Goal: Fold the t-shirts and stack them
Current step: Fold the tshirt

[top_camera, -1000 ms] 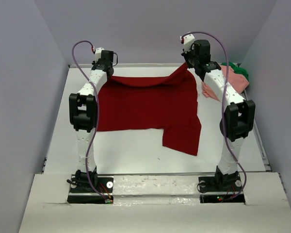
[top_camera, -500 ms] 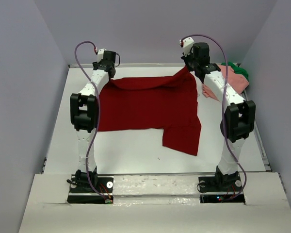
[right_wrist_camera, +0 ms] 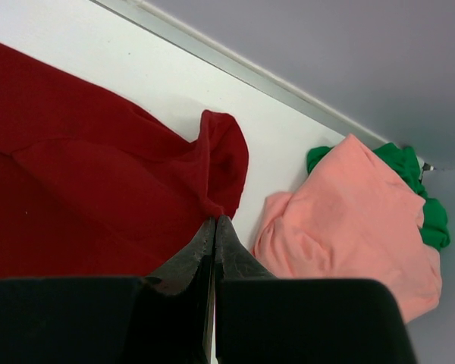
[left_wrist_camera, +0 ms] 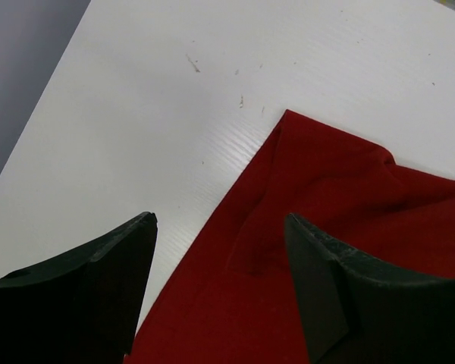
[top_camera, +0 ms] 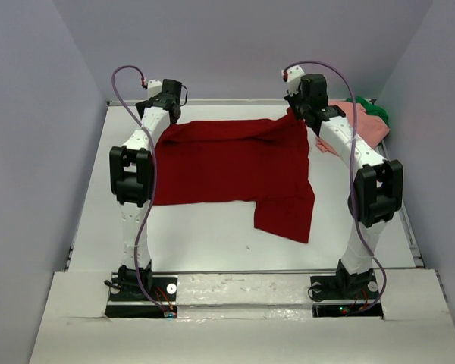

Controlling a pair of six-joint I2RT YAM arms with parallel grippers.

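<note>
Lying spread across the far half of the counter (top_camera: 205,235), the dark red t-shirt (top_camera: 227,167) has one flap reaching toward 5 o'clock. The right tool (right_wrist_camera: 214,221) is pinched tight on its far corner at 1 o'clock, holding it up in a peak. The left tool (left_wrist_camera: 220,221) hangs at 11 o'clock, jaws wide apart above the other corner, gripping nothing. The salmon pink t-shirt (right_wrist_camera: 349,220) lies crumpled at 2 o'clock against the green t-shirt (right_wrist_camera: 434,220)
</note>
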